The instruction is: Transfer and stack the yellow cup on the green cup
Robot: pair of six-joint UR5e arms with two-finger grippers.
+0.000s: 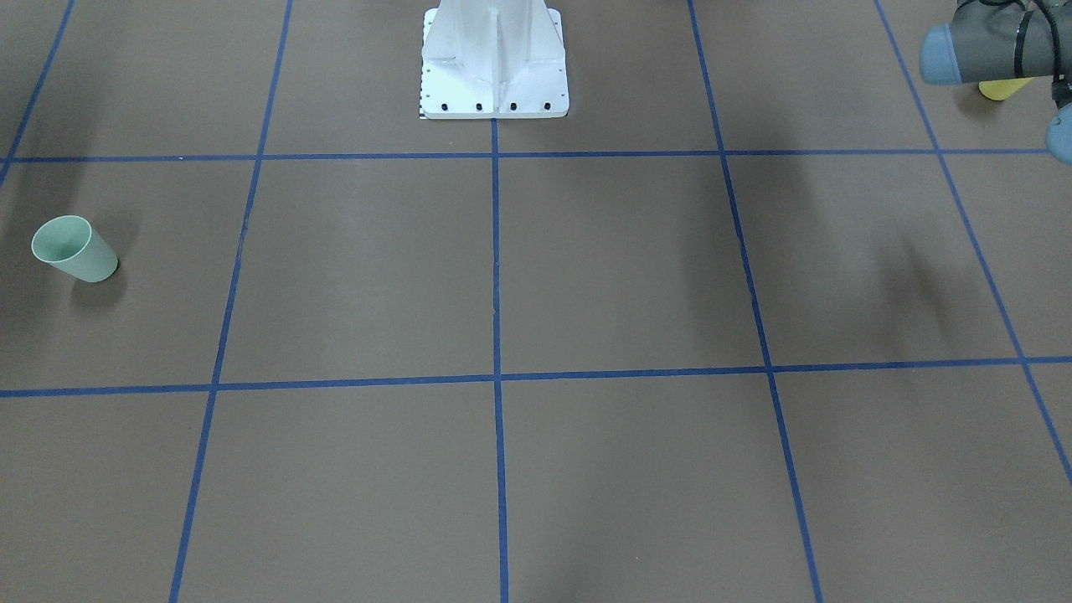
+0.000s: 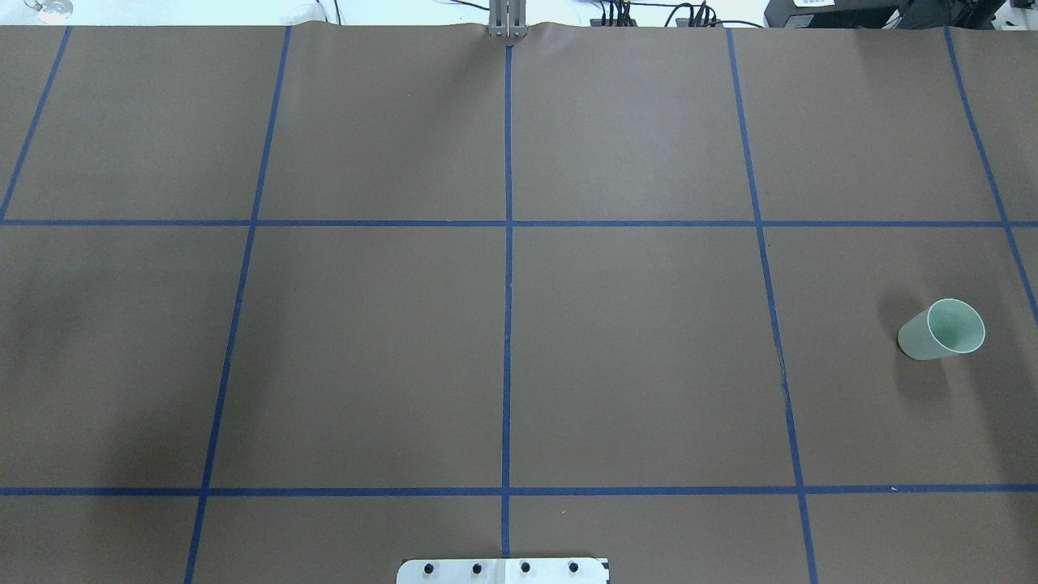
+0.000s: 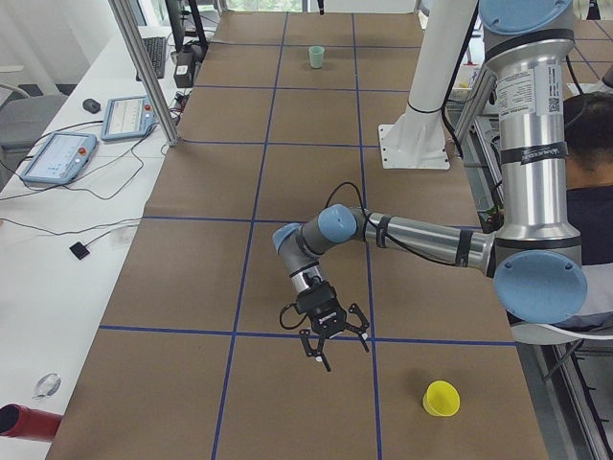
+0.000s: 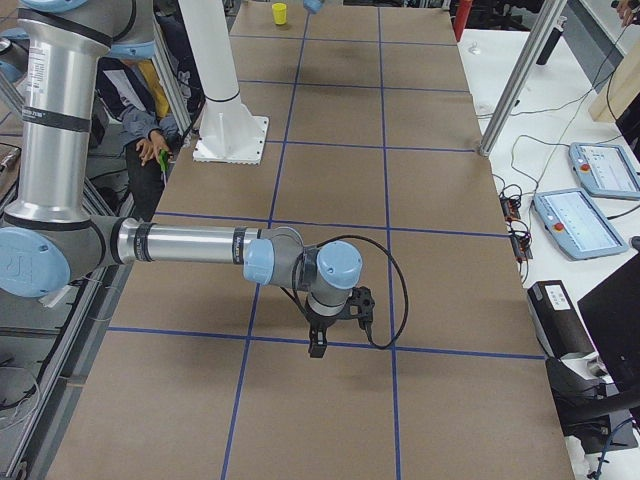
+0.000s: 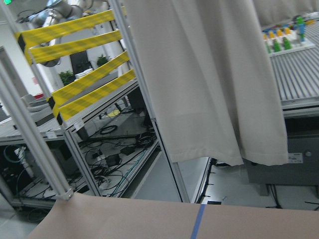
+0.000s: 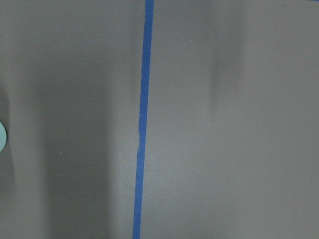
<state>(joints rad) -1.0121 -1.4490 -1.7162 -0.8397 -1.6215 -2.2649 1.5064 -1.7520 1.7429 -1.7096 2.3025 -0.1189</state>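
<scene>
The yellow cup (image 3: 442, 398) stands upright on the brown table near the robot's left end. In the front-facing view only its lower part (image 1: 1001, 88) shows below the left arm. My left gripper (image 3: 333, 350) hangs above the table about one grid cell from it, and it is open. The green cup (image 2: 941, 328) stands upright at the table's right side; it also shows in the front-facing view (image 1: 74, 249) and as a sliver at the left edge of the right wrist view (image 6: 1, 137). My right gripper (image 4: 320, 345) points down over a blue line, and it is open.
The white robot pedestal (image 1: 494, 67) stands at the table's robot-side middle. Blue tape lines (image 2: 508, 324) divide the table into a grid. Tablets lie on a side table (image 3: 57, 158), and a person (image 3: 586, 125) sits behind the robot.
</scene>
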